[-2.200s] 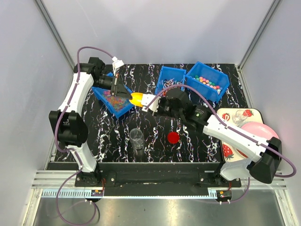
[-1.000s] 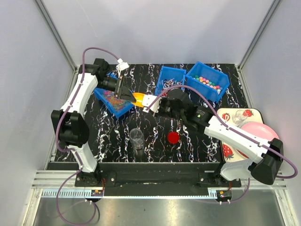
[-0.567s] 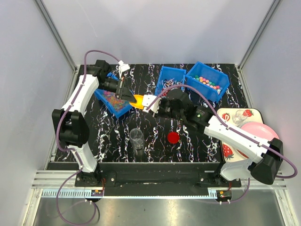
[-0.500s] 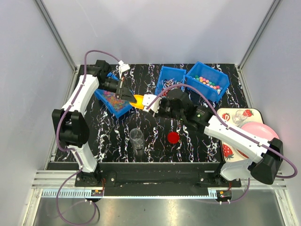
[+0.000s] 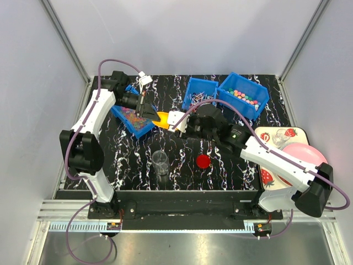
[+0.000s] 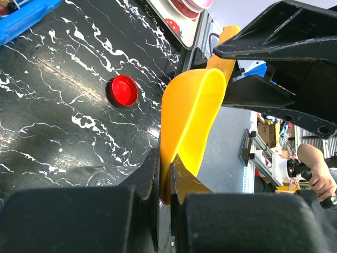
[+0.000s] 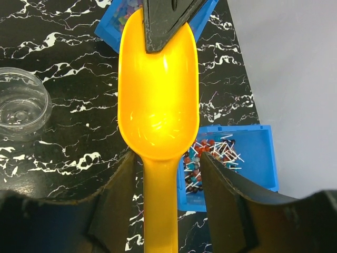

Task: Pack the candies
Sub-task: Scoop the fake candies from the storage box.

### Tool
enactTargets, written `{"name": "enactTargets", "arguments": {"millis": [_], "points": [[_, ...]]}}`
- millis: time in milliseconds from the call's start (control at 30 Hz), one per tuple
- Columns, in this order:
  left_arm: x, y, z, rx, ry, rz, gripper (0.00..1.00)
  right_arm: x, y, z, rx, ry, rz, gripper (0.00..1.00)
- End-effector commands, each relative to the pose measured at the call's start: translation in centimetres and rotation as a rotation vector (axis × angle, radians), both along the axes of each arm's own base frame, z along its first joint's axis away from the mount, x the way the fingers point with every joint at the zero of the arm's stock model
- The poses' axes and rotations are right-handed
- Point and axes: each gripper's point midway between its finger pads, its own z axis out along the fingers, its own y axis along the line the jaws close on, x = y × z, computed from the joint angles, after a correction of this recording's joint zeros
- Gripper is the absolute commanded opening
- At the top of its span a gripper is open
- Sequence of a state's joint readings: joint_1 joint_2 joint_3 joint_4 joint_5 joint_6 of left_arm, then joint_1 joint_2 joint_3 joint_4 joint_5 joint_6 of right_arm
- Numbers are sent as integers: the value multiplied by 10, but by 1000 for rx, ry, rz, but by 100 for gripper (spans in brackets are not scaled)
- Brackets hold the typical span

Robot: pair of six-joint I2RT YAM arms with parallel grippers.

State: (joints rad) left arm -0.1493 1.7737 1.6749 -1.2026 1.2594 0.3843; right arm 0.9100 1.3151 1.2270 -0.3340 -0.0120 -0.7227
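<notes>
1. The candies (image 5: 242, 96) all lay in three blue bins at the far side of the table (image 5: 182, 146). Orange-pink pieces were in the tilted left bin (image 5: 117, 112), lollipops in the middle bin (image 5: 188, 91) and pastel balls in the right bin (image 5: 263, 94). No candy could be seen outside the bins.
2. The clear cup (image 5: 160, 161) stood nearer the front, well apart from the bins, and looked empty. The red lid (image 5: 203, 161) lay flat on the table near it, not on it.
3. The yellow scoop (image 7: 158, 95) hung above the table between the left and middle bins, and its bowl was bare.
4. The left gripper (image 6: 164, 163) was pressed together on the scoop's front rim, pinching the thin wall between its fingers.
5. The right gripper (image 7: 167, 158) had its jaws spread on either side of the scoop's handle. A gap showed beside the handle, so it did not appear to grip.
6. Judged from this, packing proper had not begun. Scooping candies, pouring them into the cup and fitting the lid all remained to be done.
</notes>
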Motion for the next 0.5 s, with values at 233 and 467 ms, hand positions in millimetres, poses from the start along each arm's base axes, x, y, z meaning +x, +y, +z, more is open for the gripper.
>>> {"name": "enactTargets", "arguments": {"millis": [233,467], "points": [[-12,-2,24,-63,-71,-27,0,7,5,14,36,-74,-9,55],[-13,-2,24,-64,-69,-29,0,6,3,11,20,-70,-4,43]]}}
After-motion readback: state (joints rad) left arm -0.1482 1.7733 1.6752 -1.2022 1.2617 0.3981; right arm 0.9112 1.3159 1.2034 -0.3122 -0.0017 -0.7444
